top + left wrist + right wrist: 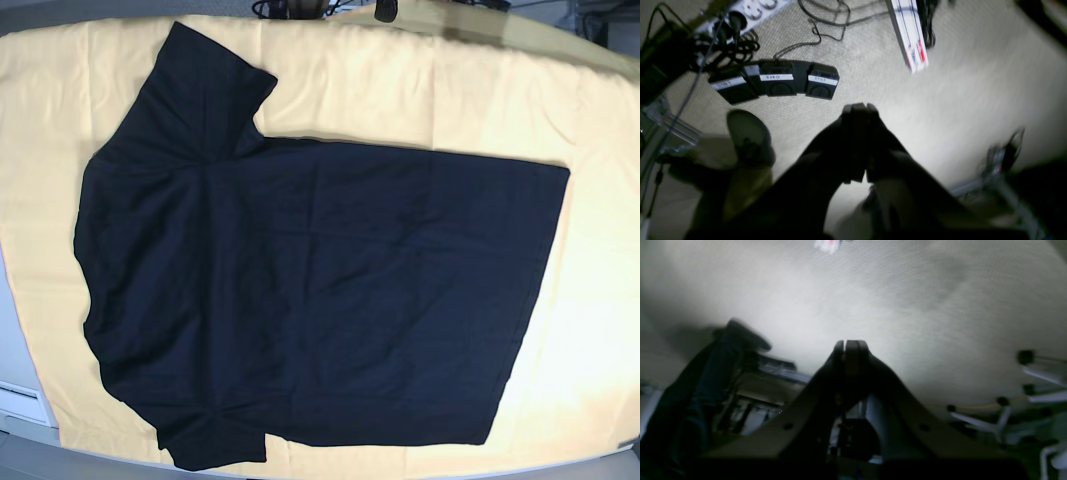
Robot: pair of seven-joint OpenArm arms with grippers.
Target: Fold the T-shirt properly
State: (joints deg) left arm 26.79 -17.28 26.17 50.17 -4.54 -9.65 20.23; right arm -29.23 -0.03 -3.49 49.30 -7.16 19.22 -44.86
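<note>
The black T-shirt (310, 290) lies spread flat on the yellow table cloth (590, 330) in the base view, collar end to the left, hem to the right, one sleeve at the top left and one at the bottom left. No arm or gripper shows in the base view. My left gripper (858, 108) appears in the left wrist view with its fingers pressed together, empty, hanging over the carpet. My right gripper (850, 344) appears in the right wrist view, also shut and empty, over the carpet. The T-shirt is out of both wrist views.
The left wrist view shows foot pedals (776, 80), a power strip with cables (740, 13), a person's shoe (750, 138) and a white bar (910, 36) on the carpet. The right wrist view shows a dark trouser leg (703, 386) and chair legs (1033, 386).
</note>
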